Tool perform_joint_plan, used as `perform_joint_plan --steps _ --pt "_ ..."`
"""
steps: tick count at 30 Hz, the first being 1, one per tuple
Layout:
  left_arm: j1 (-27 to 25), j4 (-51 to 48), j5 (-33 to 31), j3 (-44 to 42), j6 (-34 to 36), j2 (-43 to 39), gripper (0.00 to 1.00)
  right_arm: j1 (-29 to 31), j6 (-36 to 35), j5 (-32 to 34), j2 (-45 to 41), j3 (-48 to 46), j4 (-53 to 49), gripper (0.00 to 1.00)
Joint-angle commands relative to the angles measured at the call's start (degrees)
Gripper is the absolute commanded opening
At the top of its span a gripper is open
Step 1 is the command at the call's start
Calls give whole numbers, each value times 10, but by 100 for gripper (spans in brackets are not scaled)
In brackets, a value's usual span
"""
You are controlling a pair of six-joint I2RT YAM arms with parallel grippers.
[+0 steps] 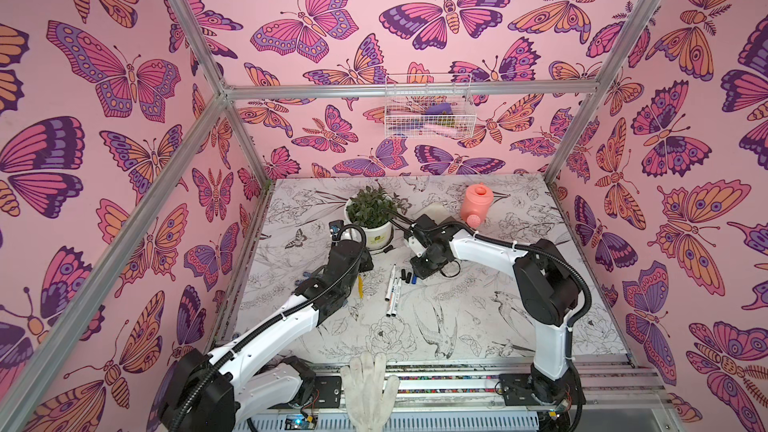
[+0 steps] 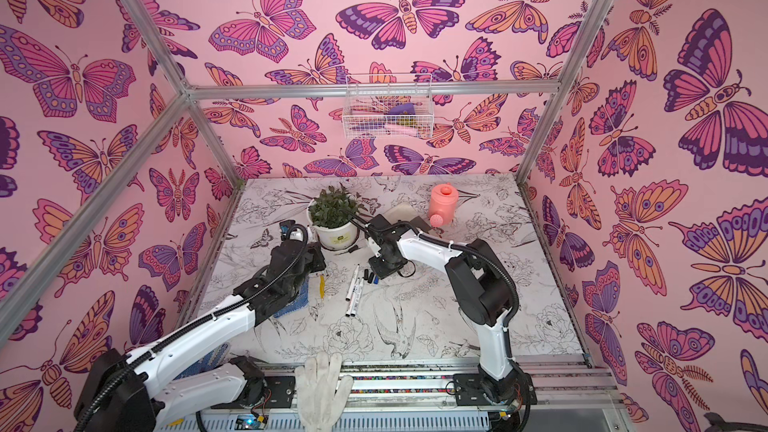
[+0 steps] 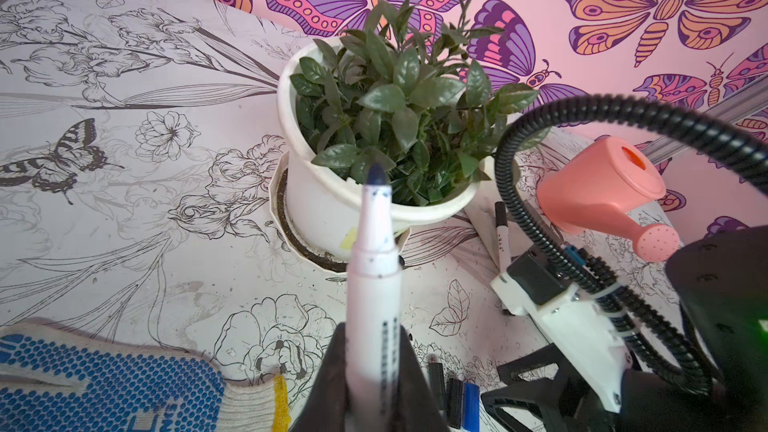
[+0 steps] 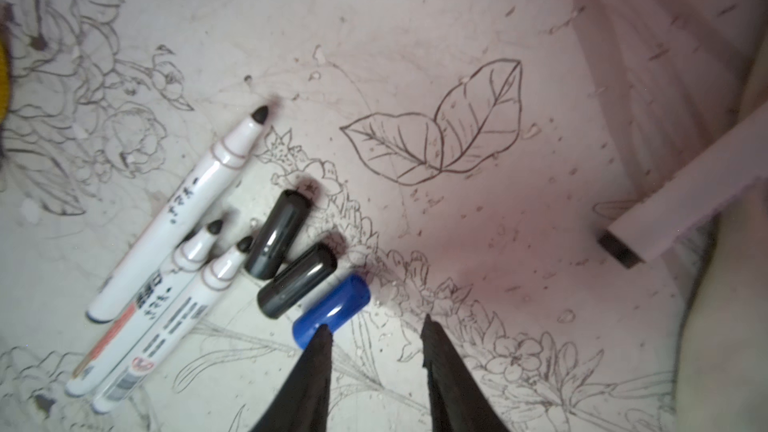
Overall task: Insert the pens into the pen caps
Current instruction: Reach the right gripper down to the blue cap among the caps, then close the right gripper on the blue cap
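- The blue-tipped pen (image 3: 374,284), uncapped, sits clamped in my left gripper (image 3: 372,328), held clear of the blue cap (image 4: 332,309).
- My right gripper (image 4: 376,322) stands open and empty, one finger at the blue cap.
- Two black caps (image 4: 276,238) lie just beside it, with three bare pens (image 4: 178,218) just beyond them.
- I judge no pairing done yet.
- Barrel print: too blurred to read.

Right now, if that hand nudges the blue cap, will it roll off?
Probably. The blue cap is a round cylinder lying on its side, so a nudge from the right hand would likely roll it. Its glossy shine suggests slippery plastic. The black cap close beside it may block it that way.
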Motion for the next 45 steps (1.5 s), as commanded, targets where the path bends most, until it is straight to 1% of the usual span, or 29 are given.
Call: perform_joint_plan --steps 1,4,7,20,25,33,40,45 --pt "5 -6 -3 -7 1 1 0 -1 29 -60 -19 -8 -4 39" --pt "4 -6 1 -7 1 -1 0 -2 50 -46 -7 -3 -13 38" --pt "4 -6 -1 -10 0 -6 0 -2 63 -54 13 10 -28 38" --pt "4 -7 -3 -18 6 -18 0 -2 73 -43 62 55 -48 37" --pt "4 -7 -2 -16 4 -15 0 -2 74 -11 68 58 -57 35" --pt "4 -7 8 -10 2 -2 0 -3 87 65 74 69 -75 34" --pt "4 -6 11 -7 8 0 0 -12 72 34 56 57 -47 36" --pt "4 -6 13 -1 8 5 0 -17 65 29 80 94 -59 37"
